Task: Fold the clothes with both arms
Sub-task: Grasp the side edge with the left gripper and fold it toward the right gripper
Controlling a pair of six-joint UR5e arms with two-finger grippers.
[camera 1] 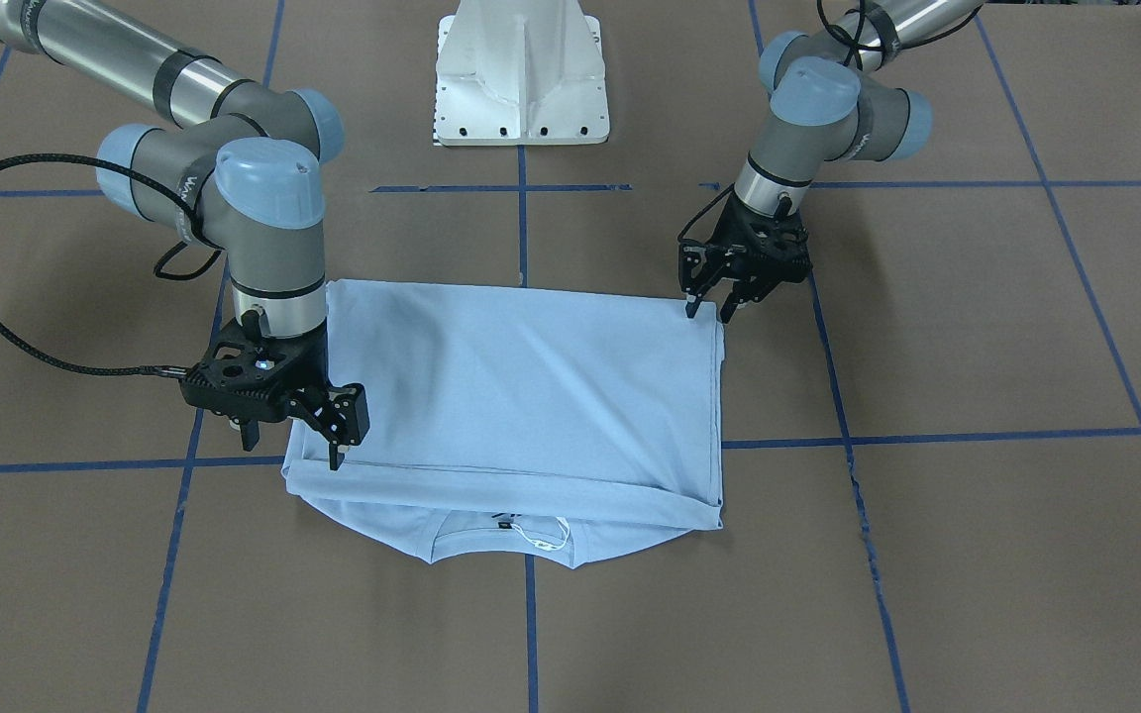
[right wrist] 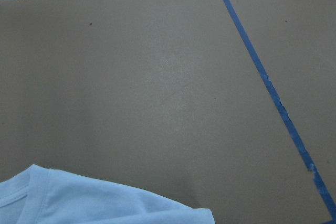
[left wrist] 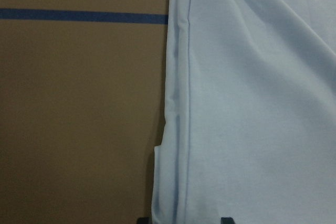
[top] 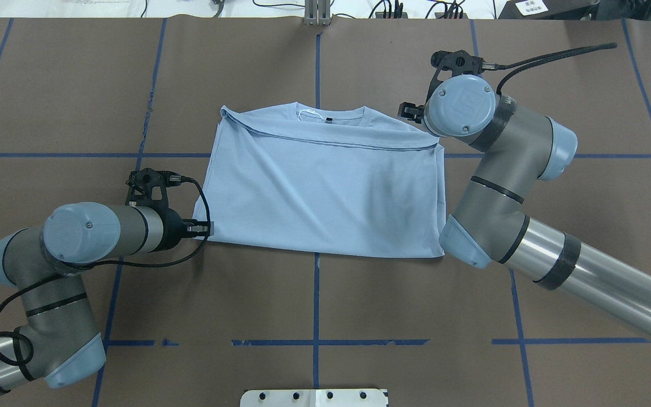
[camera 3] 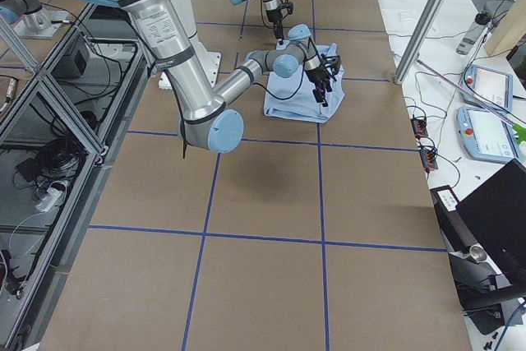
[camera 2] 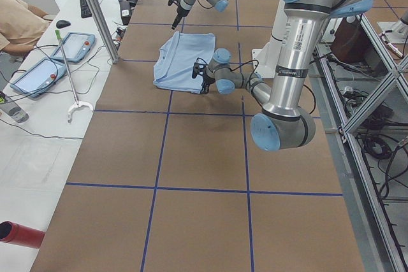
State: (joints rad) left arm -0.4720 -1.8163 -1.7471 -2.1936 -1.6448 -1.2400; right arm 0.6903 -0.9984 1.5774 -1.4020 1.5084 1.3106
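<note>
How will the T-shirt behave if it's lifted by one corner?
Probably floppy: the T-shirt lies flat with soft wrinkles and a draped fold, so it would likely sag from any single grip point. It looks light, since the stacked layers barely raise its edge. The folded layers may slide apart, as nothing visibly pins them.

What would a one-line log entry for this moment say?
shirt: folded, flat | left pincer: open, at corner | right pincer: open, over edge
</note>
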